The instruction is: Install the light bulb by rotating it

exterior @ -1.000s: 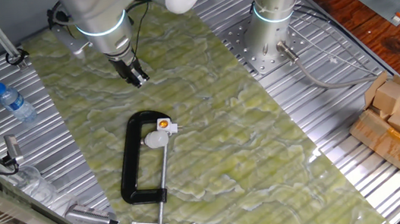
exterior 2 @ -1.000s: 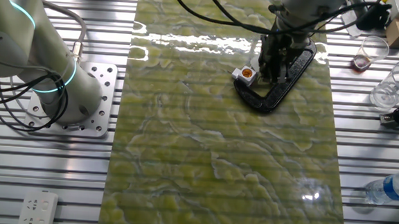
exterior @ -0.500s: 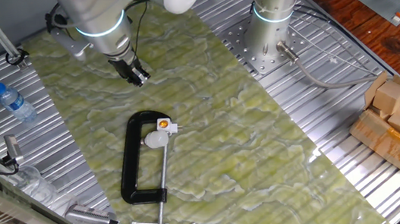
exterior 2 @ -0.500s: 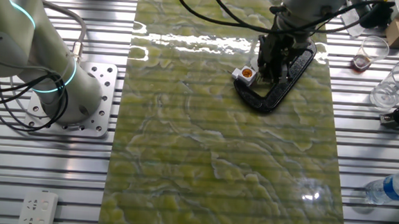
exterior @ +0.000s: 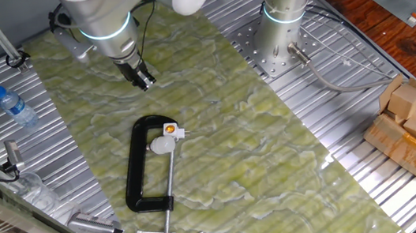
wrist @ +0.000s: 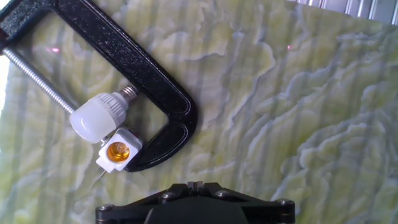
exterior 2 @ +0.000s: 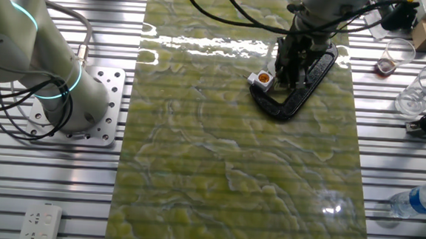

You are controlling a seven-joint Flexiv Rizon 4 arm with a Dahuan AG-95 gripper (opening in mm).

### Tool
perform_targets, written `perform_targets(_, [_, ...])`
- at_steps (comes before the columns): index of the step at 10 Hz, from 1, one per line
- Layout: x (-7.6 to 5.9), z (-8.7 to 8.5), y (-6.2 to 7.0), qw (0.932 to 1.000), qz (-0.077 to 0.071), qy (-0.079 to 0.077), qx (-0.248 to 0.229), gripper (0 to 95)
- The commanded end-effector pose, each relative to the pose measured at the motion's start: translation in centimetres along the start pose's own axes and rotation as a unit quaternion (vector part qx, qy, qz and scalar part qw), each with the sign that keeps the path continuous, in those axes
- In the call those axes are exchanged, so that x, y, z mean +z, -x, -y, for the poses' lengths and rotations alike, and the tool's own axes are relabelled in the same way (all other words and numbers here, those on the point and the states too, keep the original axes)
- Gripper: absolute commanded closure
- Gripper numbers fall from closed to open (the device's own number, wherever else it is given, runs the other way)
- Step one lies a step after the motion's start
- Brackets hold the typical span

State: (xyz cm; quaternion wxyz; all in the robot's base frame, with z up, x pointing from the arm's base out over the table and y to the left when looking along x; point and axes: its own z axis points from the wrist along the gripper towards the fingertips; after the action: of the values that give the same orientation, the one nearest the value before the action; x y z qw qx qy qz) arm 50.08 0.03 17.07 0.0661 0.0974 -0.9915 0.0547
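From the first fixed view I see the light bulb (exterior: 163, 144) lying on the green mat (exterior: 275, 148) inside the mouth of the black clamp (exterior: 141, 166), resting against the clamp's screw rod (exterior: 170, 181). The small white socket block (exterior: 170, 128) with the orange centre sits just beside the bulb, at about 1 o'clock from it, at the clamp's upper jaw.

My gripper (exterior: 142, 80) hangs above the mat, well apart from the bulb; the bulb lies at roughly 6 o'clock from the gripper in this view. The two dark fingers look close together with nothing between them, but I cannot tell for sure whether they are pressed shut.

In the hand view the bulb (wrist: 98, 114) shows at about 9 o'clock of the picture, its metal base pointing toward the clamp frame (wrist: 134, 68) at upper right, its dome touching the socket block (wrist: 118, 150) below it. The gripper's dark body shows at the bottom edge; the fingertips are in sight at its middle.

In the other fixed view the gripper (exterior 2: 290, 65) stands in front of the clamp (exterior 2: 296, 91) and hides the bulb; the socket block (exterior 2: 261, 79) shows just at its 9 o'clock.
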Motion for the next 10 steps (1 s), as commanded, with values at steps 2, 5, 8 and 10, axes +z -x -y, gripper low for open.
perform_targets(2, [0.04, 0.03, -0.09, 0.9994, 0.015, 0.031, -0.009, 95.0])
perform_targets(5, [0.04, 0.03, -0.09, 0.9988, 0.013, 0.02, -0.043, 95.0])
perform_targets(8, [0.04, 0.03, -0.09, 0.9973, 0.016, 0.022, -0.069, 95.0])
perform_targets(10, [0.04, 0.03, -0.09, 0.9972, 0.016, 0.025, -0.069, 95.0])
